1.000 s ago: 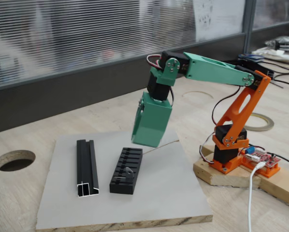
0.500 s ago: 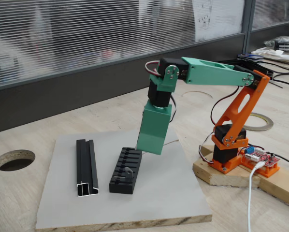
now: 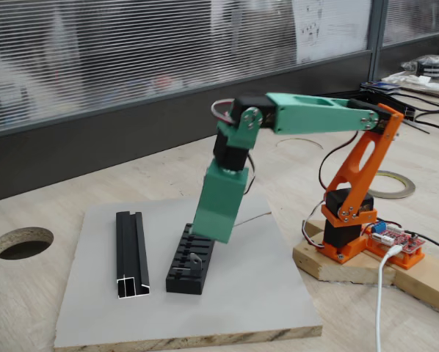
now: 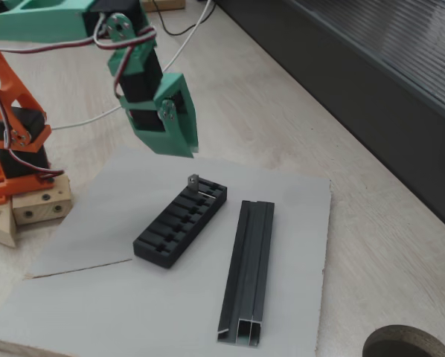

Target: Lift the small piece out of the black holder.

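The black holder (image 3: 189, 261) (image 4: 179, 222), a short slotted block, lies on the grey board. The small piece (image 3: 196, 259) (image 4: 194, 181), a tiny grey metal bracket, stands up out of one of its slots. My green gripper (image 3: 209, 236) (image 4: 184, 151) points downward and hangs just above the holder, a short way from the piece and not touching it. Its jaws look shut with nothing between them. In a fixed view the gripper body (image 3: 219, 202) covers the holder's far end.
A longer black channel rail (image 3: 131, 254) (image 4: 247, 274) lies beside the holder on the grey board (image 3: 249, 293) (image 4: 81, 297). The arm's orange base (image 3: 352, 227) stands on a wooden block. A round hole (image 3: 23, 243) is cut in the table.
The gripper has swung left and come down from above the board's back to just over the holder. The holder, the piece and the rail have not moved.
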Robot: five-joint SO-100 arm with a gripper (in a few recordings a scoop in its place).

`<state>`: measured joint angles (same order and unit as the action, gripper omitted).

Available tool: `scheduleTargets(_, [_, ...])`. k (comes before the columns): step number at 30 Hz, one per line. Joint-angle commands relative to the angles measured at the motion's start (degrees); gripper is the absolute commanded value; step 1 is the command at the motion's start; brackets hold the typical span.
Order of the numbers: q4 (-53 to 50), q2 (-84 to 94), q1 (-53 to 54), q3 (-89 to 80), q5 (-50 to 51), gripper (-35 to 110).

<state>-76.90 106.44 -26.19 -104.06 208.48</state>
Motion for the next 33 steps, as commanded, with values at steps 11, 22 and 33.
scheduleTargets(11, [-0.4,-0.2,-4.8,-0.1,1.4,35])
scheduleTargets(22, [-0.4,-0.4,-4.8,-0.3,1.5,53])
scheduleTargets(33, [0.3,-0.8,-4.1,-0.3,1.1,52])
